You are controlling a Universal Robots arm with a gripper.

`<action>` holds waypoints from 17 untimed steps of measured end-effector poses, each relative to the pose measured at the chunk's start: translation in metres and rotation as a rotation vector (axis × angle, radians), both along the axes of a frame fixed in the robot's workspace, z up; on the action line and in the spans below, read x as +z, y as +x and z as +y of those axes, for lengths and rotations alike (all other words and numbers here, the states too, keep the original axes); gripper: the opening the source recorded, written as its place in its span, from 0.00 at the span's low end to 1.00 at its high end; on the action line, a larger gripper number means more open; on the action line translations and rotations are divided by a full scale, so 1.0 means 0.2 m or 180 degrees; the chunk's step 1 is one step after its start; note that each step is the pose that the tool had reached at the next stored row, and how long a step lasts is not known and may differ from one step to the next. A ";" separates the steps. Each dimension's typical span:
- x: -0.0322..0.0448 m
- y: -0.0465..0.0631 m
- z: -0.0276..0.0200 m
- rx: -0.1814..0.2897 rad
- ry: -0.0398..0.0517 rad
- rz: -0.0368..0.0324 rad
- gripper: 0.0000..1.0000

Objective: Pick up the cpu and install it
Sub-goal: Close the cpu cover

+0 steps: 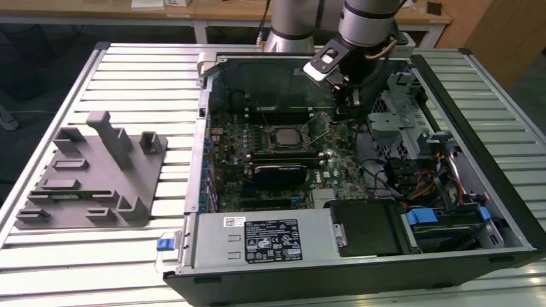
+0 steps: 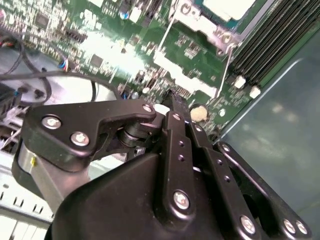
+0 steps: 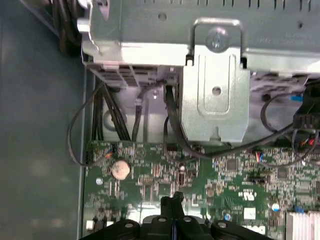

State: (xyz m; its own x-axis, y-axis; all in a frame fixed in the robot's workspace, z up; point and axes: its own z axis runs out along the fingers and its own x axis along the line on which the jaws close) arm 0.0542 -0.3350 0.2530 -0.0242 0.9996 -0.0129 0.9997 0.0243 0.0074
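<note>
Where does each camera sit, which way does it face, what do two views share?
Exterior view: off the arm, looking down into the open computer case; arm and gripper show.
First wrist view: on the wrist, facing motherboard and metal bracket past the gripper.
Second wrist view: also wrist-mounted, over the gripper, facing motherboard and cpu.
Both wrist views share the coin cell.

Black label [image 1: 273, 240] on power supply [image 1: 213, 246]; print too small, nothing readable.
</note>
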 end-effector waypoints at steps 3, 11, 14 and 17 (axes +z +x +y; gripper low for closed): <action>0.000 0.00 0.000 -0.0001 0.0000 0.0003 0.11; -0.017 0.01 0.000 0.0000 0.0000 0.0003 0.11; -0.040 0.01 0.000 0.0000 0.0001 0.0003 0.11; -0.056 0.01 0.000 0.0000 0.0000 0.0004 0.11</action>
